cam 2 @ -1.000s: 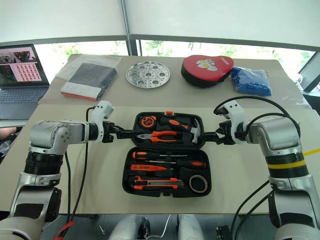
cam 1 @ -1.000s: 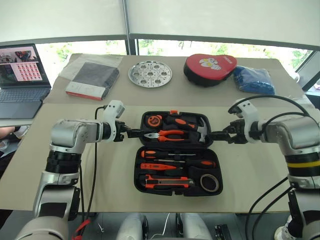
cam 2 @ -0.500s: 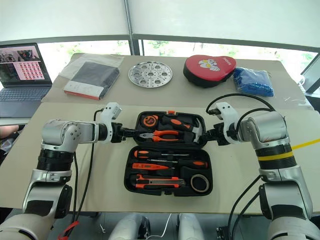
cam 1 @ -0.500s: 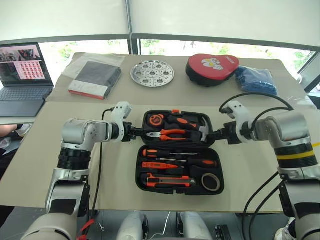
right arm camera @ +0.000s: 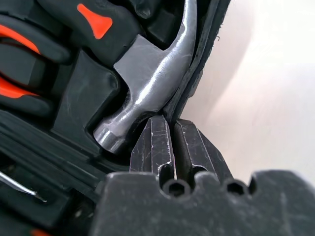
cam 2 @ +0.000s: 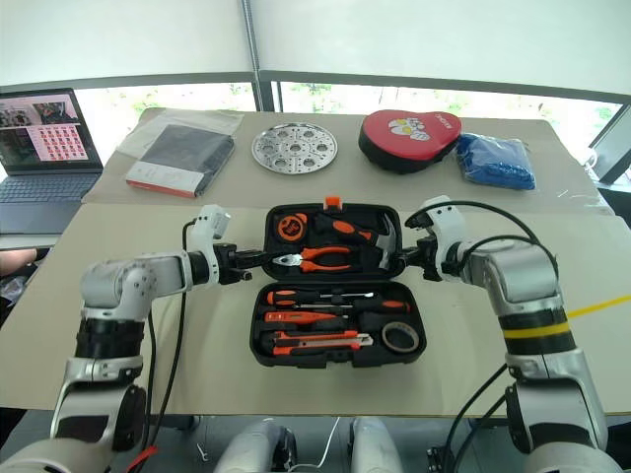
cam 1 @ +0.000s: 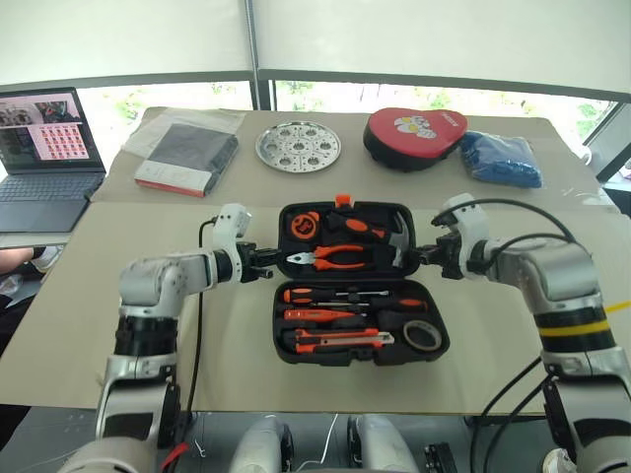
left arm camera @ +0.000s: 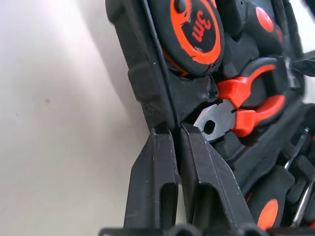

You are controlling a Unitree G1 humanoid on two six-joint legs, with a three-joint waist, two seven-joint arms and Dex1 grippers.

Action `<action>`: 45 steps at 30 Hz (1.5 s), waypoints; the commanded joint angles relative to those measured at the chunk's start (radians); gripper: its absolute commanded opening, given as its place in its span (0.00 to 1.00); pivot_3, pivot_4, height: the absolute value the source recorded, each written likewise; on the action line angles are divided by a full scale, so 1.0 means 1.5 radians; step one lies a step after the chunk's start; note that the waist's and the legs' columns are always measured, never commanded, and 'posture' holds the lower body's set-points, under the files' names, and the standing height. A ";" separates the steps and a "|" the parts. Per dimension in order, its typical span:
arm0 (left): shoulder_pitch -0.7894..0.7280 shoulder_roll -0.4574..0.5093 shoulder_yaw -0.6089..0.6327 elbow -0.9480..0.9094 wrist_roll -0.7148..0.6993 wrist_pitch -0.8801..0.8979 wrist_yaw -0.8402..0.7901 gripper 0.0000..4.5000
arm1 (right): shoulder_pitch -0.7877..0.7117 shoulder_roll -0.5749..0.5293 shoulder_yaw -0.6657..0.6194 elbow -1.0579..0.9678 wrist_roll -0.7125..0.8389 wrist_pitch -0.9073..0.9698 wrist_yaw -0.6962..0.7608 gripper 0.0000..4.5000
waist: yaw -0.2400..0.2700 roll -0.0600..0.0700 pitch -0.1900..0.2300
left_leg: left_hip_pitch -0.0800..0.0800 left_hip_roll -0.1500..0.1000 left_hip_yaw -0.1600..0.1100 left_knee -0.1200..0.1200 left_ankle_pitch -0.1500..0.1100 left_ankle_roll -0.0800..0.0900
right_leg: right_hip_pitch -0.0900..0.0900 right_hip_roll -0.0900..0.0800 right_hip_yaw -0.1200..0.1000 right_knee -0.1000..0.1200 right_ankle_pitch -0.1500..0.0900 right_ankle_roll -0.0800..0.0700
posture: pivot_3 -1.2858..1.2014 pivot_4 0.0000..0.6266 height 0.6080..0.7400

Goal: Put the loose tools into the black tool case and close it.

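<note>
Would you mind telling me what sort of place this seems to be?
Probably an office or lab test area: an open grey laptop on a side desk, beige-covered tables by large windows.

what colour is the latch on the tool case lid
Orange: the latch sits on the far edge of the black tool case, clearest in the left eye view.
</note>
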 commanded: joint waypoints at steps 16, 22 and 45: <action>0.244 0.117 -0.022 0.079 0.226 -0.986 -0.269 0.01 | 0.305 -0.116 -0.024 0.093 -0.337 -0.914 -0.087 0.00 | 0.002 0.000 0.000 | 0.002 0.001 0.001 -0.001 -0.001 0.001 | 0.003 0.001 0.000 -0.008 -0.001 -0.001 | 0.52 0.24 1.00; 0.281 0.157 -0.034 0.129 0.212 -1.079 -0.286 0.36 | 0.311 -0.133 -0.038 0.194 -0.360 -1.022 -0.119 0.45 | -0.008 0.000 0.000 | 0.012 0.003 0.005 -0.003 -0.002 0.004 | 0.010 0.000 0.001 -0.009 -0.002 -0.003 | 0.52 0.24 1.00; 0.072 0.183 -0.173 0.109 0.131 -0.495 -0.375 0.00 | 0.673 -0.205 -0.066 -0.332 -0.092 -0.610 0.145 0.01 | 0.002 -0.001 -0.001 | 0.012 0.004 0.002 -0.002 -0.005 0.008 | 0.012 0.002 0.000 -0.008 -0.002 -0.002 | 0.52 0.24 1.00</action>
